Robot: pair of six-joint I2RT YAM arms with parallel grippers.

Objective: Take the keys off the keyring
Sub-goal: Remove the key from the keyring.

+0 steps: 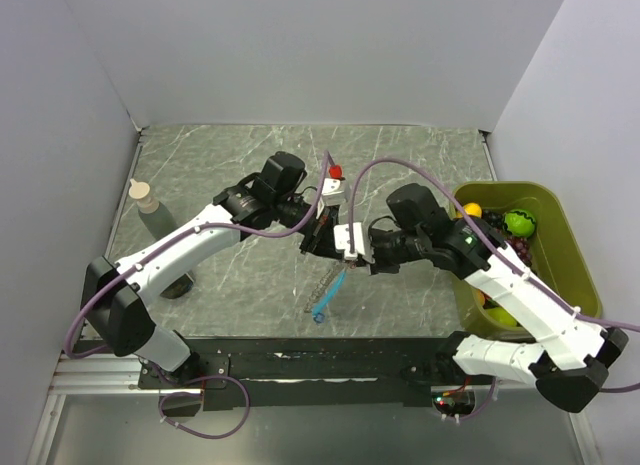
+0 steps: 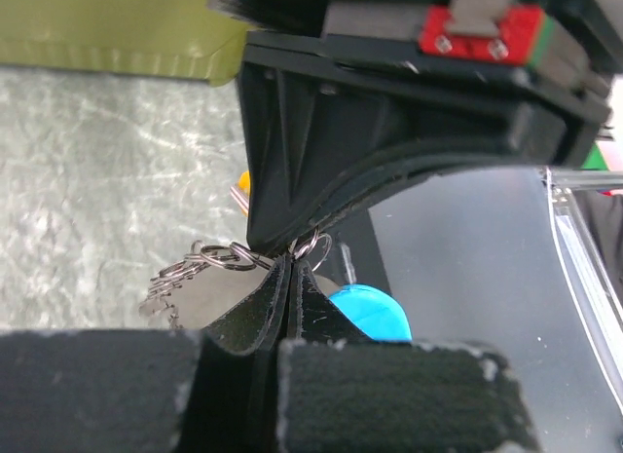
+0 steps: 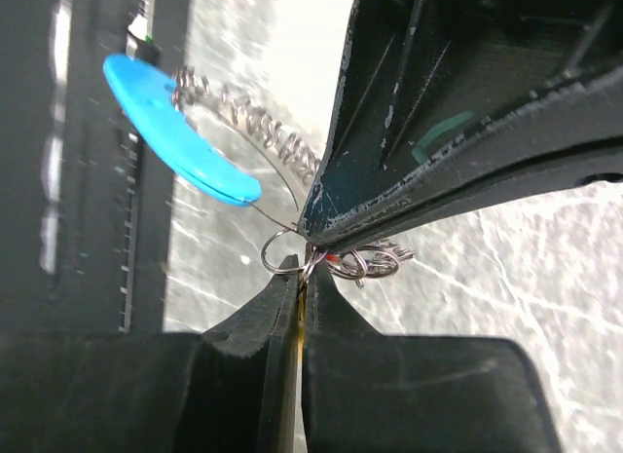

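Both arms meet tip to tip over the middle of the bench (image 1: 230, 275), a bit nearer the front edge than the back. The left gripper (image 2: 288, 283) has its fingers clenched flat together, w/ a small split ring of the keyring (image 2: 209, 260) nipped at the very tips. The right gripper (image 3: 301, 283) is clenched the same way, on the links right next to that spot. From where I stand the 2 pairs of tips are touching or near enough.

My read on why they hold so close: one side is prob. anchoring the ring while the other works a key round and off it. Grabbing right beside each other leaves the floppy chain no slack to twist away.

The rest of the keyring trails from the pinch toward the front edge, w/ a long blue piece running from near the pinch to its far end. Can't tell if that piece hangs free or rests on the bench. An orange key (image 2: 242, 180) peeks out behind the right gripper's finger — mostly hidden. There's a reddish speck at the pinch in the right wrist view, too small to name.

No key looks free yet, so I'd say early stage.

Green bin (image 1: 560, 245) sits at the right edge, bottle (image 1: 150, 210) near the left edge — both well apart from the action.
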